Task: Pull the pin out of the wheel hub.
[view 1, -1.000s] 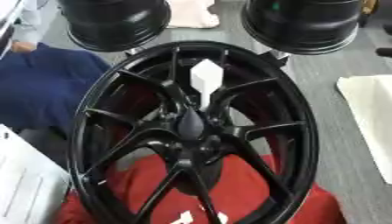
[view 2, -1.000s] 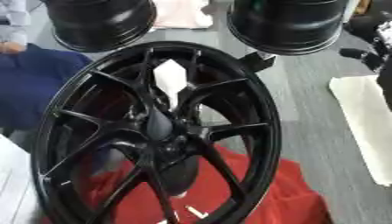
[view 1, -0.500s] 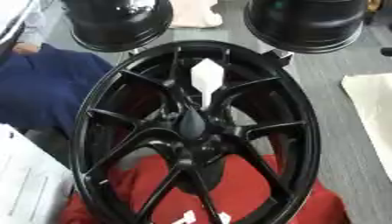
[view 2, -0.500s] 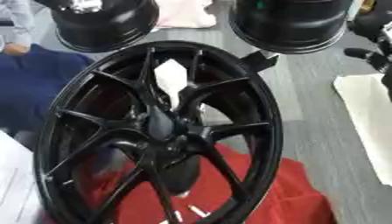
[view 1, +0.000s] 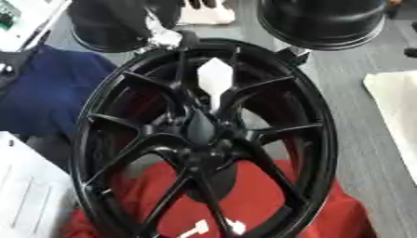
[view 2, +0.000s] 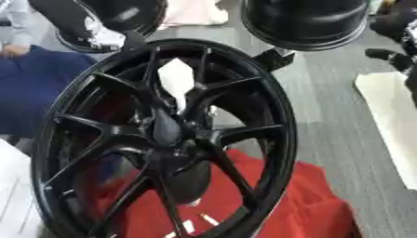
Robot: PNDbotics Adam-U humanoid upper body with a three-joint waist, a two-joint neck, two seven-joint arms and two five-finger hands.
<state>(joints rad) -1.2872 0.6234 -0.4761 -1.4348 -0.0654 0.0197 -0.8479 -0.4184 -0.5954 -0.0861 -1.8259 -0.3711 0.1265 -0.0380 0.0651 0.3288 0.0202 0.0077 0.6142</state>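
A large black spoked wheel [view 1: 269,93] stands tilted on a red cloth [view 1: 252,204]. Its dark hub [view 1: 204,139] sits at the middle where the spokes meet; I cannot make out a pin in it. A white pointed shape [view 1: 214,76] stands in front of the upper spokes. My left arm comes down from the upper left, black with a silver part, and my left hand [view 1: 165,36] is at the wheel's top rim, blurred. Dark parts that look like my right hand [view 2: 397,55] show at the right edge of the right eye view, apart from the wheel.
Two more black wheels lie behind, one at upper left [view 1: 106,28] and one at upper right [view 1: 322,23]. A dark blue cloth [view 1: 41,93] is on the left, white sheets at lower left [view 1: 24,195] and right [view 1: 399,116]. Grey floor [view 1: 366,153] runs along the right.
My left arm has come in from the upper left and now reaches the wheel's top rim. The wheel itself has stayed put.
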